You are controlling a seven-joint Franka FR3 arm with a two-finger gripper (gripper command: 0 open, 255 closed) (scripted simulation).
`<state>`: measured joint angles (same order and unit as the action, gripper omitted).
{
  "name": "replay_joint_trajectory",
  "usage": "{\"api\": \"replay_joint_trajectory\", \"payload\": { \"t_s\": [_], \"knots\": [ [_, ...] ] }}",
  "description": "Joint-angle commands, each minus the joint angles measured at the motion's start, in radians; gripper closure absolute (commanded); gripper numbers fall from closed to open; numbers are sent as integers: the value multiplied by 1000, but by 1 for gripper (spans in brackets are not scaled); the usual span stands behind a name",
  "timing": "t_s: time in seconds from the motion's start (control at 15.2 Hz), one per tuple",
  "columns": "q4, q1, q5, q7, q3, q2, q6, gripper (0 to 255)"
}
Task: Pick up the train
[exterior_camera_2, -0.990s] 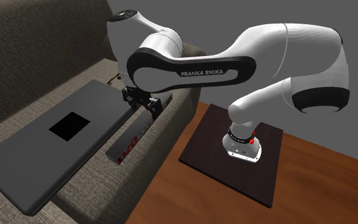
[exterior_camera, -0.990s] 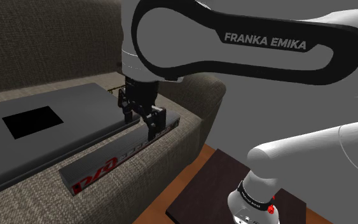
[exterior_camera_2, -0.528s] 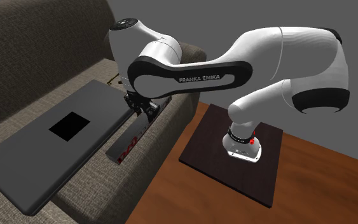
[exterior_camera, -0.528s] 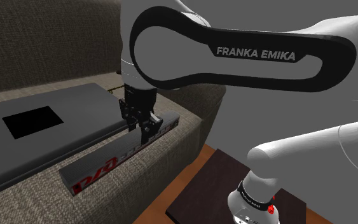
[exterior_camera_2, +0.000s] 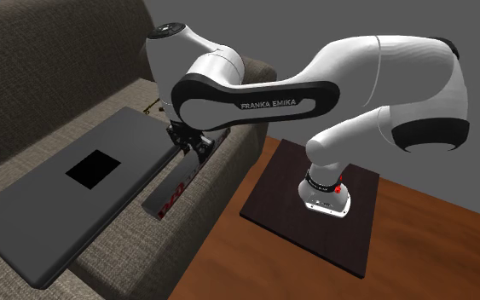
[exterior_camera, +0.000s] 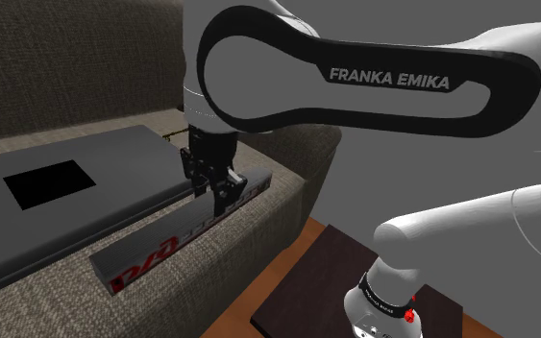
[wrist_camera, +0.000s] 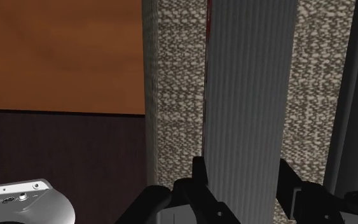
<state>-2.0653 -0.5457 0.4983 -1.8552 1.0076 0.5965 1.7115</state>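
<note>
The train (exterior_camera: 159, 250) is a long dark grey bar with red markings on its side. It lies along the sofa cushion's front edge, next to a flat dark slab. My gripper (exterior_camera: 222, 195) stands over the train's far end, shut on it. In the wrist view the two black fingers (wrist_camera: 199, 177) press against both long sides of the train's ribbed grey roof (wrist_camera: 247, 95), with the gripper (wrist_camera: 242, 177) centred on it. From the second exterior view the train (exterior_camera_2: 172, 191) still rests on the cushion under the gripper (exterior_camera_2: 193, 153).
A large dark grey slab (exterior_camera: 76, 197) with a black rectangle on top lies on the sofa (exterior_camera: 37, 77) beside the train. The sofa's armrest (exterior_camera_2: 246, 72) is behind the arm. The dark stand (exterior_camera_2: 280, 209) sits on a wooden floor (exterior_camera_2: 434, 256).
The fingers came down over the train's far end and closed on it within the first half second. Since then the arm has risen slightly.
</note>
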Motion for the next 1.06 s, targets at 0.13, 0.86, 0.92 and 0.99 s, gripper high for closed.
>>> {"api": "replay_joint_trajectory", "payload": {
  "t_s": [0.13,0.86,0.92,0.99],
  "knots": [
    [43,-3,-12,-6,-15,-5,-42,255],
    [202,-24,-51,-32,-45,-39,-175,255],
    [204,-25,-51,-32,-45,-40,-177,255],
    [204,-25,-51,-32,-45,-40,-177,255]
  ]
}}
